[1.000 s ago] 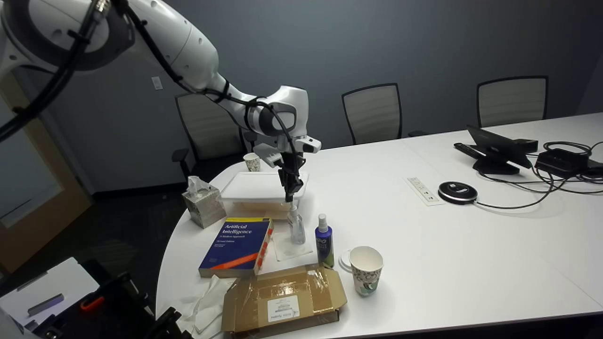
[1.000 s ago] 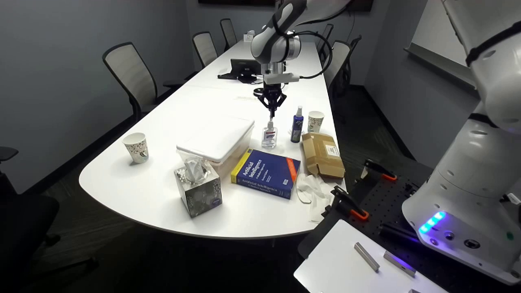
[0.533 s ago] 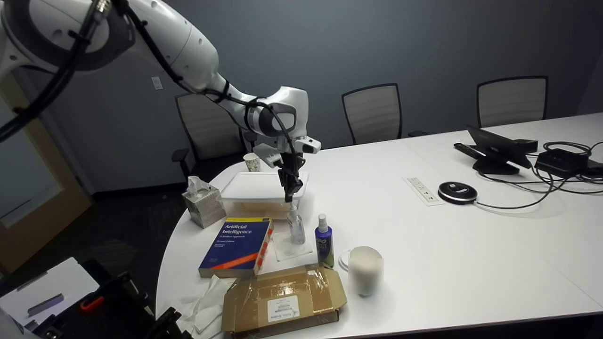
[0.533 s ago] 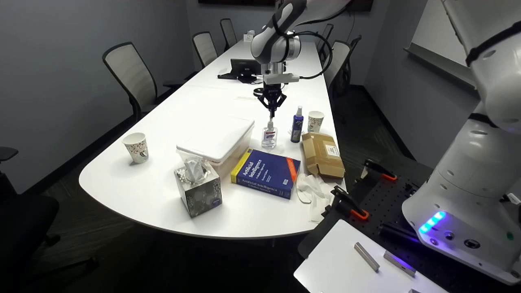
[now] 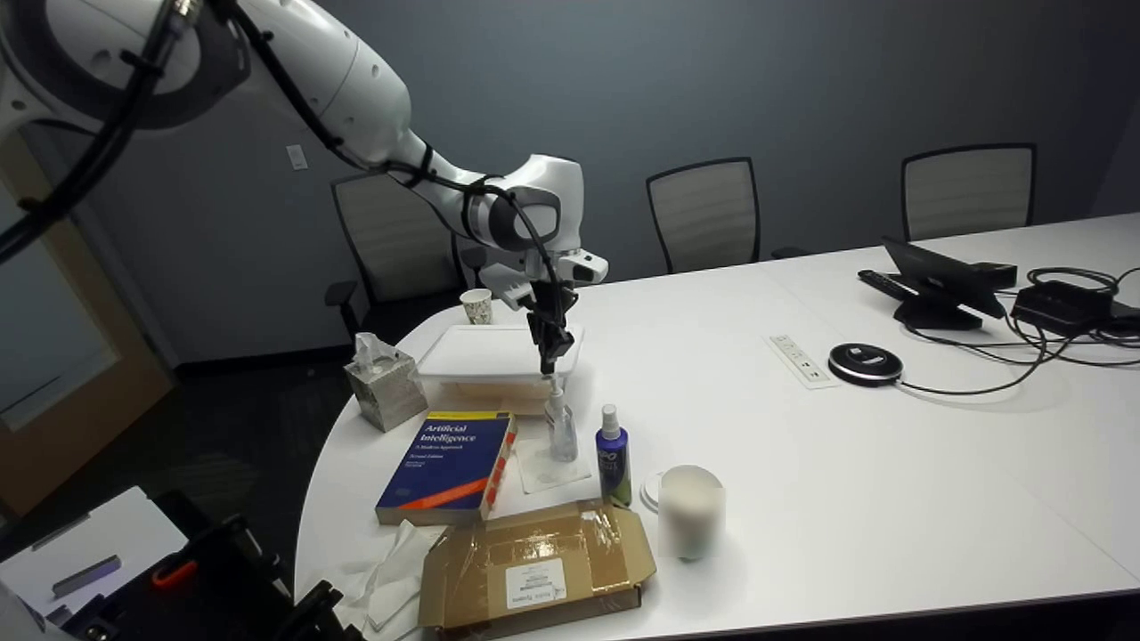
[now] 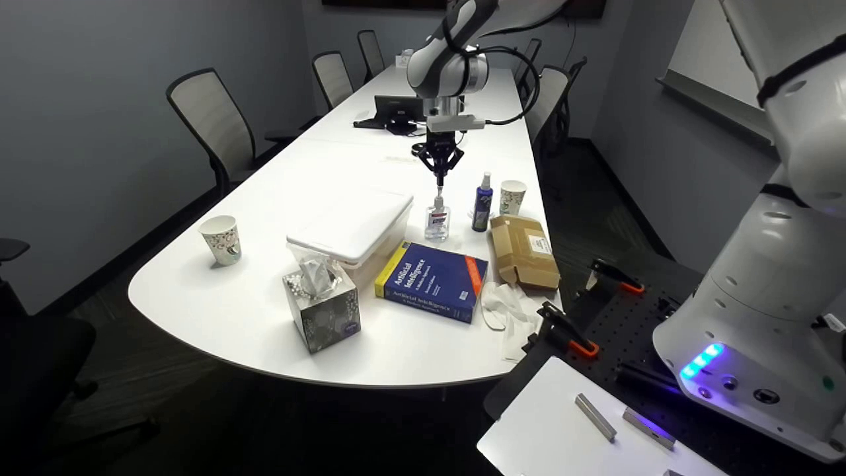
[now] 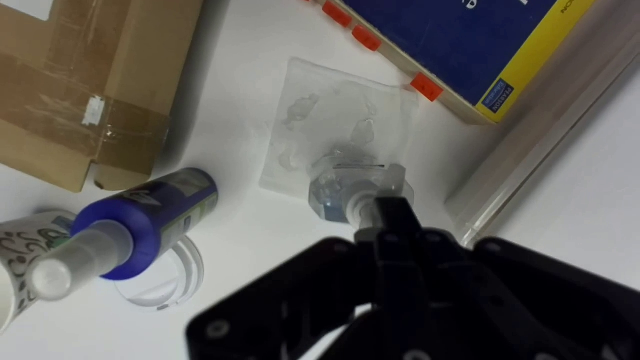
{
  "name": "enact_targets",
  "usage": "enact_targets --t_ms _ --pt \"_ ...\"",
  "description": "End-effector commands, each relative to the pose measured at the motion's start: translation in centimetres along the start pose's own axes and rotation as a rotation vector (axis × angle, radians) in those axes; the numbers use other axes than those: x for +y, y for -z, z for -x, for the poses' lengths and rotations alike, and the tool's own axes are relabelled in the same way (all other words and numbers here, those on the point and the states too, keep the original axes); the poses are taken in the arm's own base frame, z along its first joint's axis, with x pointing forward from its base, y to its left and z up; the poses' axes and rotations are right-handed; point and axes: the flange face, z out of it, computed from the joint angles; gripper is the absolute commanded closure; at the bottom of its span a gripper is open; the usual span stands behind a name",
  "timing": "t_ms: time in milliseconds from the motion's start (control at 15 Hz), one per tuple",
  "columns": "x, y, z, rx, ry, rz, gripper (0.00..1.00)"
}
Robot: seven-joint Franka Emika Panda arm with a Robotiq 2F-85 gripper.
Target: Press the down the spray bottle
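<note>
The spray bottle is a clear pump bottle with a white top and stands upright; it shows in both exterior views (image 5: 562,436) (image 6: 437,226). My gripper points straight down above its pump, also in both exterior views (image 5: 547,369) (image 6: 439,182). The fingers are together with nothing seen between them. The tips are right at the pump top; I cannot tell whether they touch it. In the wrist view, the gripper (image 7: 395,202) covers part of the pump, and the bottle body (image 7: 327,197) shows behind it.
A blue bottle with a white cap (image 5: 614,467), a paper cup (image 6: 512,197) and a cardboard box (image 5: 539,565) stand nearby. A blue book (image 6: 436,281) and a lidded plastic bin (image 6: 353,228) are close by. A thin square sheet (image 7: 320,110) lies by the spray bottle.
My gripper has risen slightly, and the white pump top shows a little higher beneath it. The bottle's body has stayed in place.
</note>
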Motion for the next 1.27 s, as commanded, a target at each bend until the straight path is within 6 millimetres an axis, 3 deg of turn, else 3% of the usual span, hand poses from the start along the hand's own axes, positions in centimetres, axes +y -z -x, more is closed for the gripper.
enact_targets --t_ms 0,67,133,267,600,867,1200 --pt "0.0 2.9 0.5 0.014 -0.048 -0.021 1.00" --pt "0.1 3.5 0.5 0.021 -0.060 -0.025 1.00" --pt "0.1 4.3 0.6 0.026 -0.062 -0.030 0.74" --pt "-0.1 6.0 0.9 0.044 -0.062 -0.037 0.68" --pt "-0.1 9.8 1.7 0.072 -0.069 -0.038 0.31" --pt "0.1 11.4 2.2 0.081 -0.080 -0.043 0.01" --pt "0.1 11.3 2.8 0.024 -0.071 -0.028 0.00"
